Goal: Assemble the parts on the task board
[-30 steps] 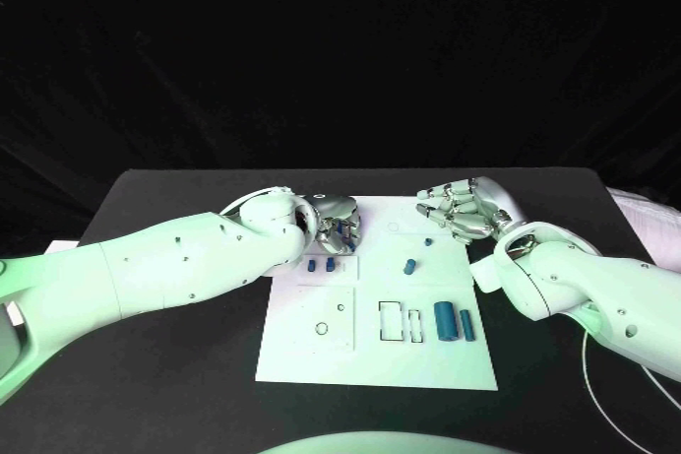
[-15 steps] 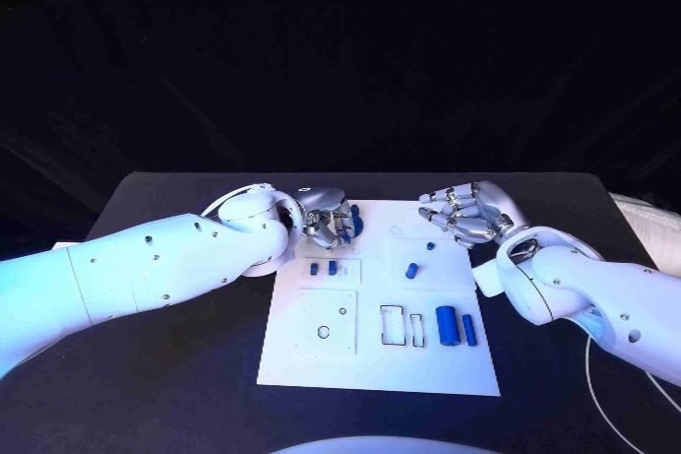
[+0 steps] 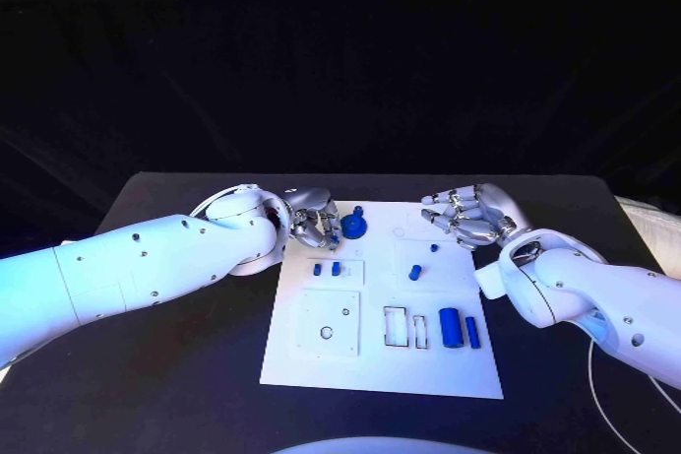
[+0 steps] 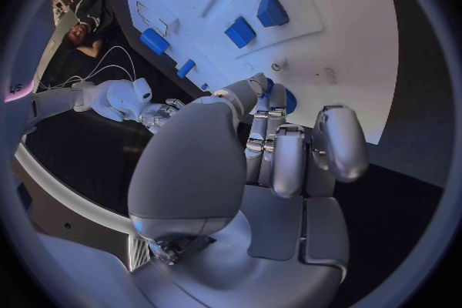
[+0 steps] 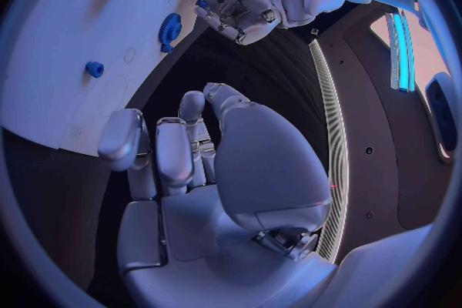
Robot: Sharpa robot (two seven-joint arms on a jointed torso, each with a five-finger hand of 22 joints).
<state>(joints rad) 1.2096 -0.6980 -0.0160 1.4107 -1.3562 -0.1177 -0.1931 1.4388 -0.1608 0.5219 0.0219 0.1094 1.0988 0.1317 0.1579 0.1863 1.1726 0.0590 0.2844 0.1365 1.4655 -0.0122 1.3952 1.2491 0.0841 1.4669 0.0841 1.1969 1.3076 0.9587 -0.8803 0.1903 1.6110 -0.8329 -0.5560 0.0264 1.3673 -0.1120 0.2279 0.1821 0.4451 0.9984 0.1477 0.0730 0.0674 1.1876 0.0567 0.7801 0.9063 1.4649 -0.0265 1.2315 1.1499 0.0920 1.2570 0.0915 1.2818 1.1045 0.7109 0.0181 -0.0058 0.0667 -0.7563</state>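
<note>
Fingers [image 3: 321,228] have drawn left, uncovering the blue gear [image 3: 353,225].

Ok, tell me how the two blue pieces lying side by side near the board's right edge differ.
The thick blue cylinder is clearly wider than the thin blue bar beside it. The cylinder sits on the side nearer the board's middle, next to the outlined slots, and reaches a little farther toward the hands; the thin bar lies nearer the task board's right edge. Both are blue, lie flat and parallel, apart from each other, and neither hand touches them.
</note>
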